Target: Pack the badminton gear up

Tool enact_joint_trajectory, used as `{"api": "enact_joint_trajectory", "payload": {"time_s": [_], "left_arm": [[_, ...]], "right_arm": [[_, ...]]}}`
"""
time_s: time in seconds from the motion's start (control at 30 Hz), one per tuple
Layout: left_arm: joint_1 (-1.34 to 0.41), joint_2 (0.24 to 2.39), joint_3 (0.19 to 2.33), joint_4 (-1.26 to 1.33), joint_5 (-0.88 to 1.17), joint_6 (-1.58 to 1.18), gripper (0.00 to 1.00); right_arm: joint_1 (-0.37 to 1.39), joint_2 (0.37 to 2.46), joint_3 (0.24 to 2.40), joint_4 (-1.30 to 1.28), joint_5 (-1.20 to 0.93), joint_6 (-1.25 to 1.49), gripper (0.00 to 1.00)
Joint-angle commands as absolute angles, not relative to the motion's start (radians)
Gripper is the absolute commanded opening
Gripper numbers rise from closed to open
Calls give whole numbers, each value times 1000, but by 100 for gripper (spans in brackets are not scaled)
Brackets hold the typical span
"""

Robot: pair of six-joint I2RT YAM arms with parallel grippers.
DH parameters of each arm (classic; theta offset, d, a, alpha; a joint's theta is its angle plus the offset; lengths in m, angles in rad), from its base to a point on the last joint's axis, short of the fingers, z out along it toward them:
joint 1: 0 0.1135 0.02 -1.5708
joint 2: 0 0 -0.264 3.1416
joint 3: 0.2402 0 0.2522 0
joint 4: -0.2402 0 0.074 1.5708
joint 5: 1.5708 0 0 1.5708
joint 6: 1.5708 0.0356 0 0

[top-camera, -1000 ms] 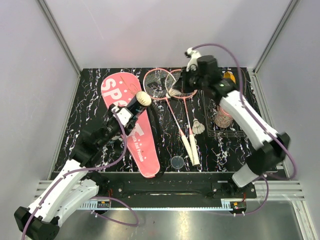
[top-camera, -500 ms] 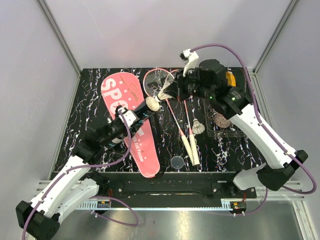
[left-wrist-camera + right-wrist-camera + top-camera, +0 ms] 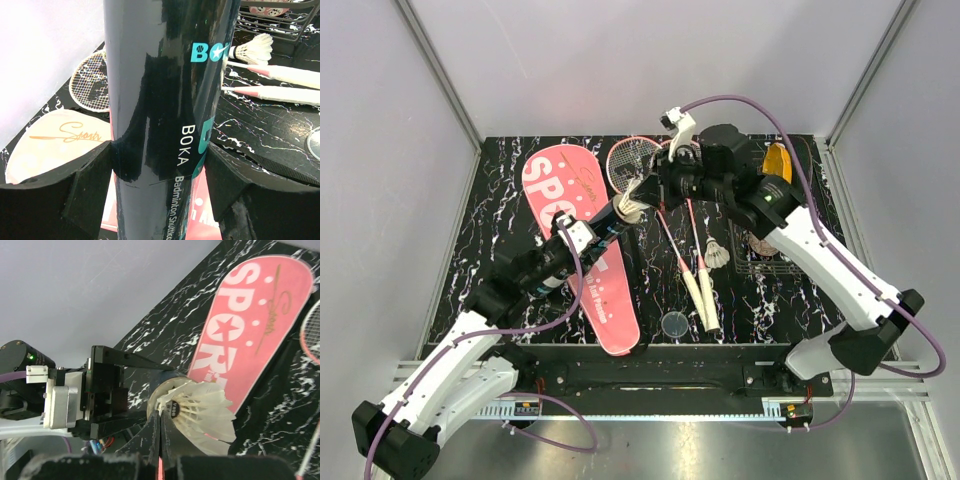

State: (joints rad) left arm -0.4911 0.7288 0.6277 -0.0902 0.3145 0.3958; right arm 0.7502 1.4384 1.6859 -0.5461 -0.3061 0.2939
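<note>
Overhead camera looks down; both wrist cameras closely face the black tube (image 3: 165,100).

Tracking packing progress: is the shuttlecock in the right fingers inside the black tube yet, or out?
Partly in: the shuttlecock, pinched in the right fingers, sits with its cork end in the mouth of the black tube, feathers all showing.

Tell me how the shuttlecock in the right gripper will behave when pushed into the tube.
Probably very light: the right gripper holds the shuttlecock by a thin pinch alone. Its splayed white feathers look fragile and may bend or crack if forced against the rim of the black tube.
</note>
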Motion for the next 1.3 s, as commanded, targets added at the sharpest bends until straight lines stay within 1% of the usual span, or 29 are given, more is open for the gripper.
{"api": "enact_joint_trajectory", "payload": {"time_s": [0.0, 0.1, 0.13, 0.2, 0.23, 0.3, 0.33, 0.5, 0.53, 0.6, 0.67, 0.7, 0.77, 0.8, 0.9, 1.1, 1.27], "left_arm": [[-492, 722, 670, -46, 348, 399, 0], [-492, 723, 672, -46, 348, 400, 0], [-492, 721, 672, -46, 347, 399, 0], [-492, 719, 672, -46, 348, 400, 0], [-492, 719, 672, -45, 348, 399, 0], [-492, 716, 670, -44, 348, 397, 0], [-492, 716, 672, -46, 348, 397, 0], [-494, 712, 672, -44, 350, 396, 0], [-494, 713, 672, -44, 350, 397, 0], [-494, 709, 670, -46, 350, 396, 0], [-492, 707, 670, -44, 348, 393, 0], [-494, 707, 670, -41, 348, 393, 0], [-494, 709, 670, -41, 348, 394, 0], [-492, 710, 670, -41, 351, 393, 0], [-494, 715, 672, -40, 353, 393, 0], [-494, 723, 675, -40, 357, 387, 0], [-494, 732, 678, -40, 367, 385, 0]], "right_arm": [[762, 1476, 1669, -454, -472, 377, 6], [762, 1497, 1670, -430, -531, 409, 20], [761, 1500, 1671, -431, -537, 411, 29], [762, 1500, 1663, -428, -549, 419, 40], [761, 1499, 1660, -428, -551, 420, 47], [759, 1488, 1660, -428, -551, 431, 52], [756, 1482, 1660, -426, -551, 433, 57], [716, 1439, 1658, -469, -487, 423, 59], [704, 1431, 1651, -477, -470, 420, 58], [666, 1416, 1635, -494, -440, 420, 49], [661, 1419, 1634, -515, -401, 405, 30], [664, 1425, 1643, -553, -352, 397, 16], [666, 1442, 1644, -569, -344, 385, 14], [666, 1446, 1632, -560, -357, 387, 10], [673, 1483, 1628, -543, -394, 396, 4], [699, 1554, 1638, -494, -426, 416, 1], [735, 1624, 1652, -453, -449, 437, 0]]}}
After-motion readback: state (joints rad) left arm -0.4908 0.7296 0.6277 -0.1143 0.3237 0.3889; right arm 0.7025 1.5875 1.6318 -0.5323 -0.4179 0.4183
